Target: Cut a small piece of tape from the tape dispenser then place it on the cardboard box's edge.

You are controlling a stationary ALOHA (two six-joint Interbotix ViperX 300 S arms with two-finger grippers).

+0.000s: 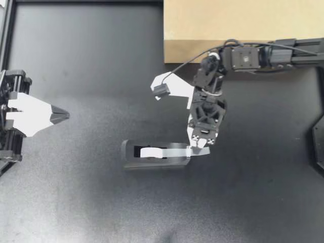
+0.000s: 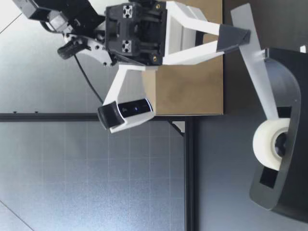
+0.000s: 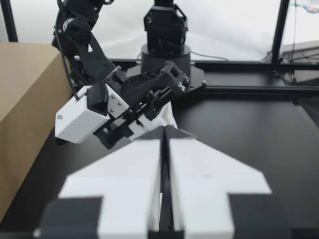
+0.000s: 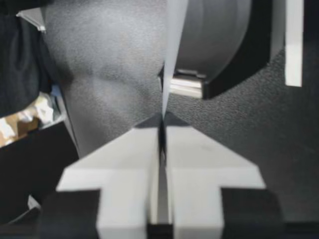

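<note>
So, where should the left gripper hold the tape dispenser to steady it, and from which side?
Probably take the tape dispenser by its rear end, away from the cutter, fingers across the narrow body, coming from the left. That free end faces the left gripper; the right gripper is shut on the tape strip at the cutter end.

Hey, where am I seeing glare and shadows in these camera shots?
Top view: pale sheen across the table, thin shadow along the tape dispenser by my right gripper. Left wrist view: bright backdrop, my right arm dark against it. Right wrist view: light patch on the table beside the tape strip.
</note>
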